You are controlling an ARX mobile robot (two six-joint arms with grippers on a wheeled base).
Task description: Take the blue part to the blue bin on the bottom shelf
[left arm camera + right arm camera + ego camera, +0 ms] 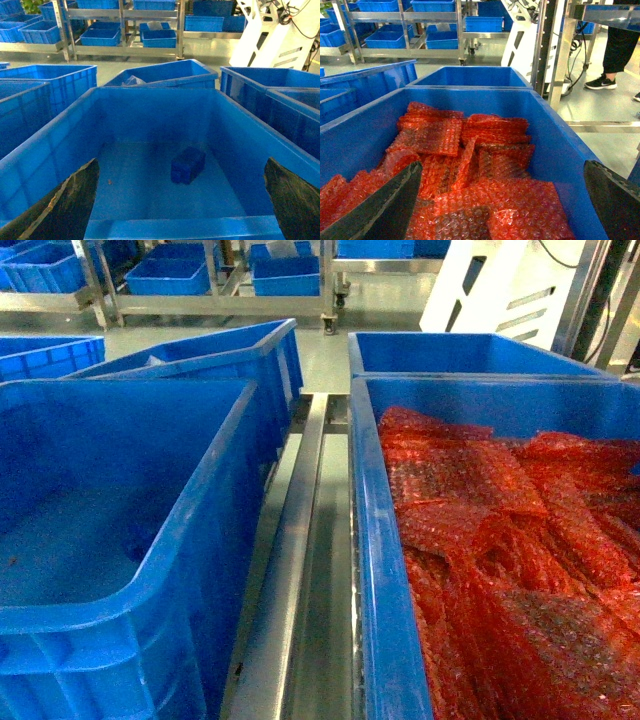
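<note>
A small dark blue part (188,165) lies on the floor of a large blue bin (150,112), right of the middle. My left gripper (180,212) hovers over this bin's near rim, open and holding nothing, its dark fingers (62,210) at the left wrist view's lower corners. In the head view this bin (185,570) stands on the left, on the steel bottom shelf, beside the shelf's centre divider rail (298,540). My right gripper (497,212) is open over the neighbouring bin of red bubble wrap (470,165). Neither gripper shows in the head view.
The right bin (385,570) is filled with red bubble-wrap sheets (500,560). More blue bins (235,360) stand behind both. A steel rack with small blue bins (127,35) is across the floor. A white machine (500,290) and a standing person (615,45) are at far right.
</note>
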